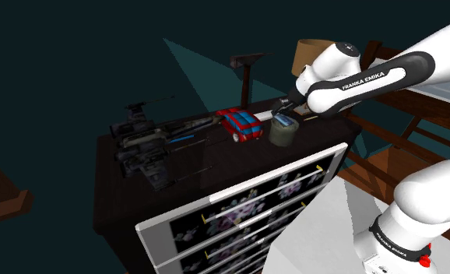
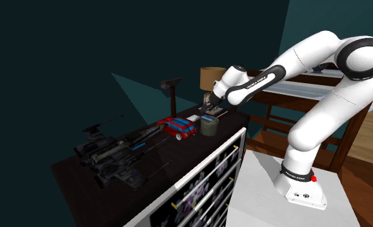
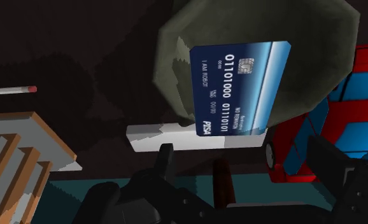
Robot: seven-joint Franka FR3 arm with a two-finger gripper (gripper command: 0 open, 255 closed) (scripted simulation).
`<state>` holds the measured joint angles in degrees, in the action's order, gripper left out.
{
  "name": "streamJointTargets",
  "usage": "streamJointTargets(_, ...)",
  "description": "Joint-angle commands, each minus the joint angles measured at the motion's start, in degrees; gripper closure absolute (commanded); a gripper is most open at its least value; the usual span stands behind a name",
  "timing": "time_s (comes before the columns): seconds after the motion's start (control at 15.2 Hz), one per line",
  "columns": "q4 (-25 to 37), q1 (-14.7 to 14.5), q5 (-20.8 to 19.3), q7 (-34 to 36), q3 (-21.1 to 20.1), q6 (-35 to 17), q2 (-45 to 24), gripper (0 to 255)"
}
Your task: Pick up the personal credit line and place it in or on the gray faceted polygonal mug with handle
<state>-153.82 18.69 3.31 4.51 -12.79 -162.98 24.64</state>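
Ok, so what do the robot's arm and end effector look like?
The arm is glossy white with rounded links and black joint bands, one band carrying white FRANKA EMIKA lettering. Near its base sits a black ring with a small red mark. The end effector is all black, with two blocky fingers.

card [image 3: 237,86] dark blue, lighter blue band, white digits. mug [image 3: 316,57] drab grey-green, plain. toy car [image 1: 243,124] red with blue stripes. bench [image 1: 188,167] near-black. claw [image 3: 242,151] black.

Arm [image 1: 363,84] outstretched, claw [image 3: 240,147] fingers apart
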Motion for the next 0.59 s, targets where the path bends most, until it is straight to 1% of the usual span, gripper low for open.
streamJointTargets(0.0, -0.73, -1.18, 0.93, -0.9, 1.22, 4.16, 4.81, 0)
streamJointTargets(0.07, -0.81, -1.53, 1.14, -1.05, 1.54, 6.0, 6.72, 0)
streamJointTargets(0.53, -0.81, -1.54, 1.13, -1.04, 1.55, 6.0, 6.72, 0)
